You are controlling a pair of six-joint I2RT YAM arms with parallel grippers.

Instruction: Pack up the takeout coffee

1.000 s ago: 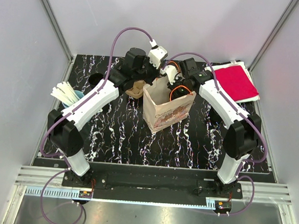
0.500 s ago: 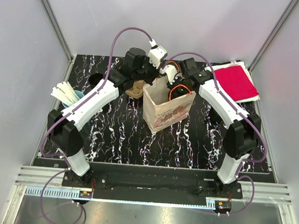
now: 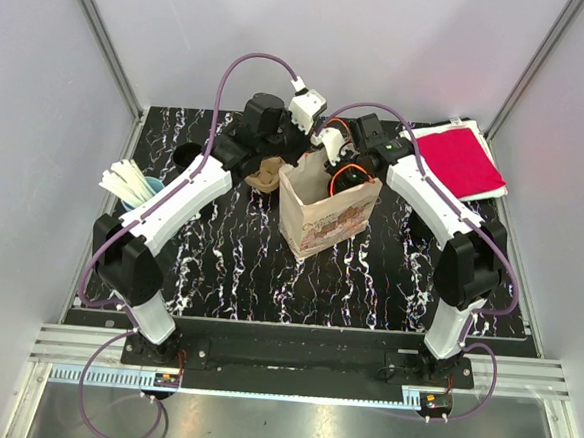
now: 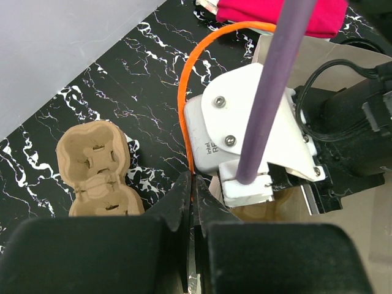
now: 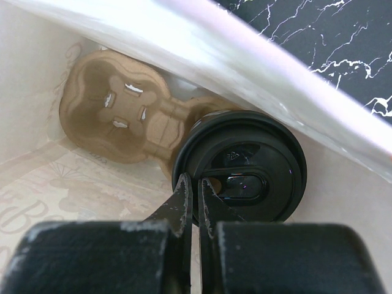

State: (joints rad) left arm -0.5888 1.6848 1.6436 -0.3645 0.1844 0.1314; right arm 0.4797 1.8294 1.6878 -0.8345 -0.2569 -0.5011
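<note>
A printed paper bag (image 3: 322, 221) stands open mid-table. In the right wrist view, a coffee cup with a black lid (image 5: 257, 159) sits inside it in a brown cardboard carrier (image 5: 110, 116). My right gripper (image 5: 196, 184) is down in the bag (image 5: 37, 73), shut and empty, its tips just over the lid's left edge; it also shows in the top view (image 3: 343, 180). My left gripper (image 4: 192, 180) is shut and empty near the bag's back-left rim (image 3: 301, 155). A second cardboard carrier (image 4: 98, 168) lies empty on the table left of the bag (image 3: 265, 174).
A red cloth (image 3: 461, 161) on white paper lies at the back right. A cup of white sticks (image 3: 129, 183) and a black round lid (image 3: 188, 157) stand at the left. My right wrist's white camera housing (image 4: 245, 135) is close to my left fingers.
The right arm has shifted very slightly at the bag. The left arm and the bag have not moved.
</note>
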